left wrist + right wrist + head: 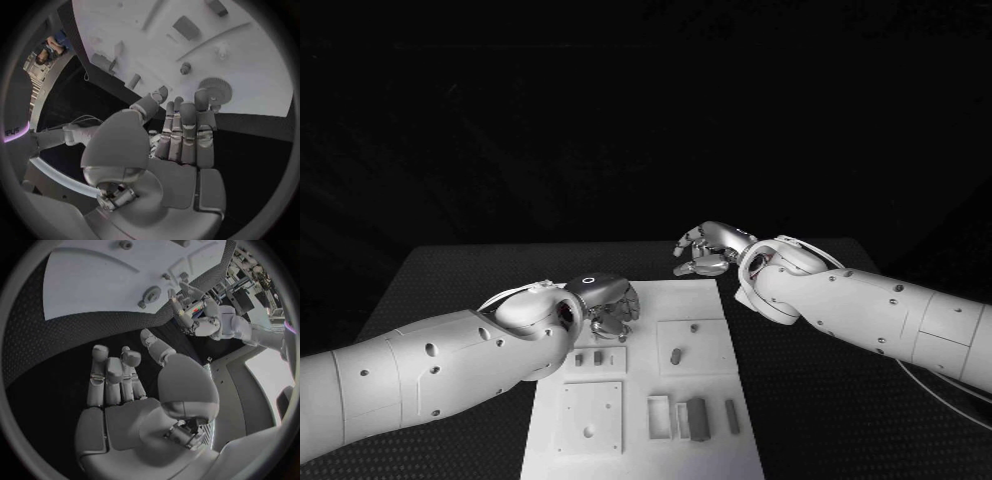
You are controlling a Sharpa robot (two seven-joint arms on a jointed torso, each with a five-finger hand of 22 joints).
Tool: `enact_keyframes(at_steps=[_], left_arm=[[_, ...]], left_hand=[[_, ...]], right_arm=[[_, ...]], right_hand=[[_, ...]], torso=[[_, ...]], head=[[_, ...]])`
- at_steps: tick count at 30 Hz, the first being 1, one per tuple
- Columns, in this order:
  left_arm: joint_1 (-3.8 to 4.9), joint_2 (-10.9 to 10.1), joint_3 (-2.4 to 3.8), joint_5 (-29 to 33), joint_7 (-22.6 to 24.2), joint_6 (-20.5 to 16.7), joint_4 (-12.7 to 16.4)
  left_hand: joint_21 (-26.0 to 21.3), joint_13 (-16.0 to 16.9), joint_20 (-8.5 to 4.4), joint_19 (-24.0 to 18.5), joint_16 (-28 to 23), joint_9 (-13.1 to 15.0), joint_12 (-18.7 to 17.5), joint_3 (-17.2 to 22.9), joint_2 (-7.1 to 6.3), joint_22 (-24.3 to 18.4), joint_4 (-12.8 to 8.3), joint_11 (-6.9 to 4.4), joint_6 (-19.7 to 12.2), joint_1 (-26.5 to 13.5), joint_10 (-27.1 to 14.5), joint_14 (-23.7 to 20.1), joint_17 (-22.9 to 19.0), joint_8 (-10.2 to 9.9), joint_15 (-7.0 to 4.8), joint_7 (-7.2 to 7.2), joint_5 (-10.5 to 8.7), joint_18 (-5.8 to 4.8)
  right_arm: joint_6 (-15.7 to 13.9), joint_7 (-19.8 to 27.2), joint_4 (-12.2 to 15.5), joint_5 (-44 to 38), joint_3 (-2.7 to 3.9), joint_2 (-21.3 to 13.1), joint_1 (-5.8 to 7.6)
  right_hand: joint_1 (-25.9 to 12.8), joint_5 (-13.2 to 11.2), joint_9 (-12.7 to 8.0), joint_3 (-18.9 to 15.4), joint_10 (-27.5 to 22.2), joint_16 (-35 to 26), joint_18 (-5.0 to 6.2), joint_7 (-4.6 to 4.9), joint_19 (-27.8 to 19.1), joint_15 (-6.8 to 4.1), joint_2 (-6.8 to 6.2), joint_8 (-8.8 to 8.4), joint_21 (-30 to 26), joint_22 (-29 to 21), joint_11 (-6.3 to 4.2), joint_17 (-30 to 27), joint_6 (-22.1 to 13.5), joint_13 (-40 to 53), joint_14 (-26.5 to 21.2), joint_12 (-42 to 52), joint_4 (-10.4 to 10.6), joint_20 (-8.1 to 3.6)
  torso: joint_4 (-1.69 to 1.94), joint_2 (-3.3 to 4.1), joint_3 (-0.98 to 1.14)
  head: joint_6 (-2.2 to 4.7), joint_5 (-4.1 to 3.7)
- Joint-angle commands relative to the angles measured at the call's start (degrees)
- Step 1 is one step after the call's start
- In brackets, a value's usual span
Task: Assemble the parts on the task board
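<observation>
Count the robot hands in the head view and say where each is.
2. The left robot hand is over the task board's far-left corner; the right robot hand hovers just beyond its far edge.

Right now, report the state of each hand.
Left hand: open, holding nothing, fingertips by a round part on the task board.
Right hand: open, holding nothing.

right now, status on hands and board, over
Left hand open over task board, near a round part. Right hand open, over black table. Nothing in the way.
</observation>
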Motion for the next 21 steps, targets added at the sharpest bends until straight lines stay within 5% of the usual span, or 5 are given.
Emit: enact_keyframes(at_steps=[1,21], left_arm=[[-0.55,0.65,0.00,-5.75,0.74,3.73,-0.82],[-1.88,1.51,0.01,-8.17,-0.22,4.17,-2.80]], left_hand=[[0.41,-0.09,0.10,0.45,0.42,-0.16,-0.46,-0.06,0.57,0.33,-0.14,0.13,0.26,0.47,0.64,0.43,0.13,-0.07,0.17,0.07,-0.01,2.77],[0.91,-0.35,0.05,1.13,1.30,-0.83,-2.15,0.08,0.47,1.50,-0.13,0.03,0.87,0.37,2.18,0.99,0.45,-0.16,0.08,0.12,-0.05,3.14]], right_arm=[[0.59,0.49,0.03,-0.05,0.03,0.06,-0.01],[0.64,0.45,0.36,-0.05,0.03,-0.23,-0.01]], right_hand=[[-0.57,0.35,-0.09,-0.07,0.42,-0.18,0.86,0.40,0.24,0.23,0.22,-0.39,-0.33,0.84,0.15,-0.07,0.05,-0.05,0.30,-0.24,0.11,0.18],[-0.60,0.35,-0.09,-0.01,0.43,-0.16,0.86,0.41,0.27,0.23,0.23,-0.40,-0.33,0.84,0.15,-0.07,0.04,-0.05,0.32,-0.22,0.09,0.16]], torso=[[-0.06,0.08,0.01],[0.12,-0.05,-0.04]], head=[[-0.16,-0.18],[-0.94,-0.87]])
